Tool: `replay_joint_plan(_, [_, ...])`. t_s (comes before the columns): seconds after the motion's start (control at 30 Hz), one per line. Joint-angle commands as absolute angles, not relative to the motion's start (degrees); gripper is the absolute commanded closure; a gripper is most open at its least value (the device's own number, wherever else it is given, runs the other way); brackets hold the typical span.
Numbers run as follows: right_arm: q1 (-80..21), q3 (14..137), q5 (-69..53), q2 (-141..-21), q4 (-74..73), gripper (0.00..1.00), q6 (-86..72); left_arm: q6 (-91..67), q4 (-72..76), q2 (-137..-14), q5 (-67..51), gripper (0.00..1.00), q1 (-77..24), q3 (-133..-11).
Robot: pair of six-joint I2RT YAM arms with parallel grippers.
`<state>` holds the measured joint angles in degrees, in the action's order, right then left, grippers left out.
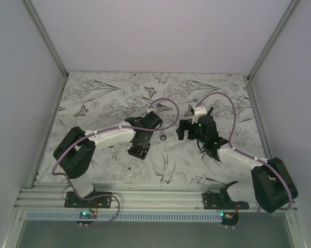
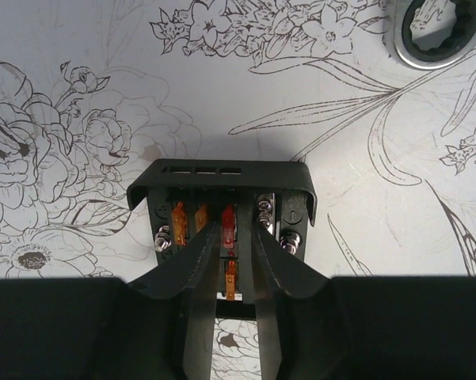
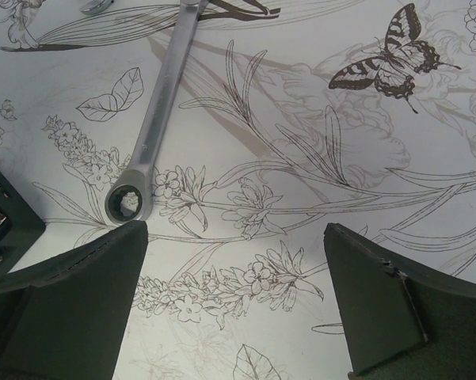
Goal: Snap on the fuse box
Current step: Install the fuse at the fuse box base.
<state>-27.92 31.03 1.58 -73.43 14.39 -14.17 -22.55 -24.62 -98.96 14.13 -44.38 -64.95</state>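
Where the left gripper [image 2: 238,231] reaches down, its two fingers are only a little apart, with their tips over the fuses in the fuse box [image 2: 222,178]. The box sits near the middle of the flowery table [image 2: 79,95]. The right gripper [image 3: 236,229] is spread wide with nothing in it. Farther off lies the silver wrench [image 3: 162,95].

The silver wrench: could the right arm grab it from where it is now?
Probably yes. The right gripper is open wide, and the wrench lies flat on the table just ahead of it, ring end closest. Nothing lies between them; the fuse box sits off to the side.
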Motion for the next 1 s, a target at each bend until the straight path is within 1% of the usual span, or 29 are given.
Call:
replay_joint_plan(0.0, [-27.51,31.33,0.87,-72.47,15.64,0.0,-14.52,-22.61,-28.1,-99.33,13.24,0.73,-44.8,-67.67])
replay_joint_plan(0.17, [-27.51,31.28,1.07,-72.15,15.6,0.0,-14.45,-22.97,-29.53,-99.78,13.62,0.7,-44.17,-68.67])
replay_joint_plan(0.37, [-27.51,31.21,1.02,-72.27,15.63,0.0,-14.55,-23.64,-30.69,-100.66,12.67,0.71,-43.27,-69.44])
replay_joint_plan(0.63, [-27.51,31.14,1.05,-72.24,15.62,0.0,-14.49,-23.99,-31.62,-102.31,11.75,0.79,-42.65,-70.16])
replay_joint_plan(0.87, [-27.51,31.16,1.09,-72.33,15.64,0.0,-14.58,-24.43,-32.03,-102.05,11.54,0.84,-42.35,-69.79])
replay_joint_plan(0.97, [-27.51,31.11,1.07,-72.32,15.63,0.0,-14.55,-24.6,-32.31,-101.95,11.43,0.84,-42.2,-69.79])
